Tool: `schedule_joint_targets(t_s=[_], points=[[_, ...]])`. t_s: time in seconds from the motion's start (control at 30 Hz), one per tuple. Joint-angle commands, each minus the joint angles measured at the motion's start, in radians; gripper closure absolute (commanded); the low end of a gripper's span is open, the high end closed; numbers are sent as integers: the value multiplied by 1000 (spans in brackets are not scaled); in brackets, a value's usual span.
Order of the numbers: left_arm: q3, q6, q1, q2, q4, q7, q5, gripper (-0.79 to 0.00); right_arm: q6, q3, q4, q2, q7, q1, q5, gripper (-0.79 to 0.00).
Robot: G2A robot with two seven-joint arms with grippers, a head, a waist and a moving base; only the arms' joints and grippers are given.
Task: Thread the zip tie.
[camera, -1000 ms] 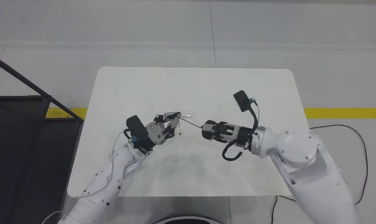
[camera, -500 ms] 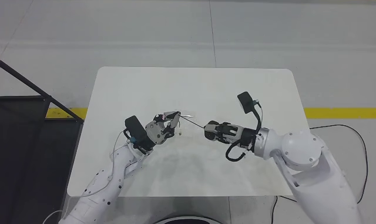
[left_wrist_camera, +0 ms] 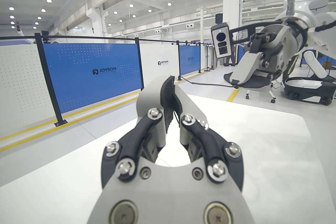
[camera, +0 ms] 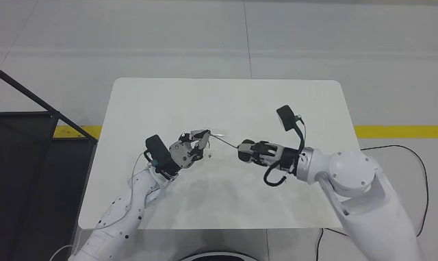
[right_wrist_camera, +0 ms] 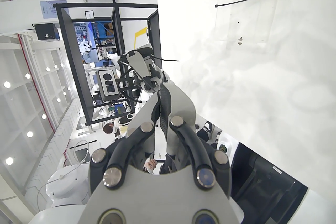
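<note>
Two arms lean in over the white tabletop (camera: 287,96) in the top view, their tips pointing at each other. The left gripper (camera: 202,139) sits over the middle of the tabletop, and the right gripper (camera: 239,151) is just beside it. A thin black zip tie (camera: 224,143) spans the short gap from the left gripper to the tip of the right one, held clear of the tabletop. In the left wrist view the left gripper (left_wrist_camera: 171,83) has its ribbed pads pressed together. The zip tie (left_wrist_camera: 207,83) comes out past the tips and runs nearly straight to the right gripper (left_wrist_camera: 234,83), whose fingers are likewise pressed together. The tie's far end meets those fingertips, but I cannot tell whether they pinch it or it only lies against them. In the right wrist view the right gripper (right_wrist_camera: 161,91) is closed tight, with no visible gap between its pads. Just beyond it the left gripper (right_wrist_camera: 151,58) clamps the zip tie (right_wrist_camera: 169,60), and a short length sticks out sideways from that gripper over the tabletop (right_wrist_camera: 236,104). Well apart from the left gripper, a clear box (right_wrist_camera: 246,20) stands on the tabletop with a second tie (right_wrist_camera: 244,0) lying across it.
</note>
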Motion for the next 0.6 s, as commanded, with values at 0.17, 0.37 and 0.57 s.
schedule_joint_targets(t_s=[0.17, 0.37, 0.57], points=[[0, 0, 0, 0, 0, 0, 0, 0, 12, -5, 7, 1, 5, 11, 3, 0], [0, 0, 0, 0, 0, 0, 0, 0, 15, -8, 10, 2, 4, 16, 6, 0], [0, 0, 0, 0, 0, 0, 0, 0, 20, -15, 18, 2, 5, 27, 10, 0]])
